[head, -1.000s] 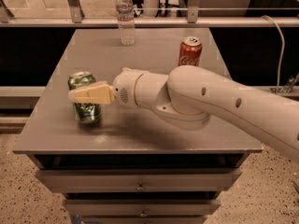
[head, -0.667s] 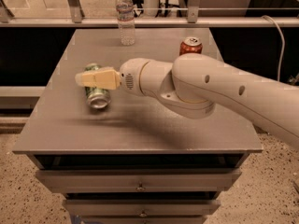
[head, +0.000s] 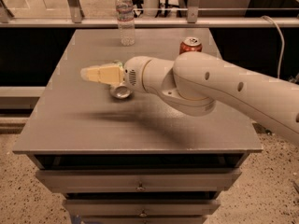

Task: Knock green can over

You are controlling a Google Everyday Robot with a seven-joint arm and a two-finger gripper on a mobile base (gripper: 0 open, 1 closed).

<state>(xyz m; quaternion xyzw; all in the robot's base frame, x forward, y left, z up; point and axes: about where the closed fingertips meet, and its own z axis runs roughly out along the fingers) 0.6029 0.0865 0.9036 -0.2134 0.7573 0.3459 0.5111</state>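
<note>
where green can (head: 120, 92) lies toppled, gripper (head: 96, 73) hovers above.

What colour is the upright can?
The can is red, camera view; pincer hangs over the table.

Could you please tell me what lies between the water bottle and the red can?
Only bare tabletop, in the camera view; the gripper is nearer, over the toppled green can.

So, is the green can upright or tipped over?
Tipped over. The green can lies on its side on the table, silver end facing the camera, partly hidden under the gripper.
</note>
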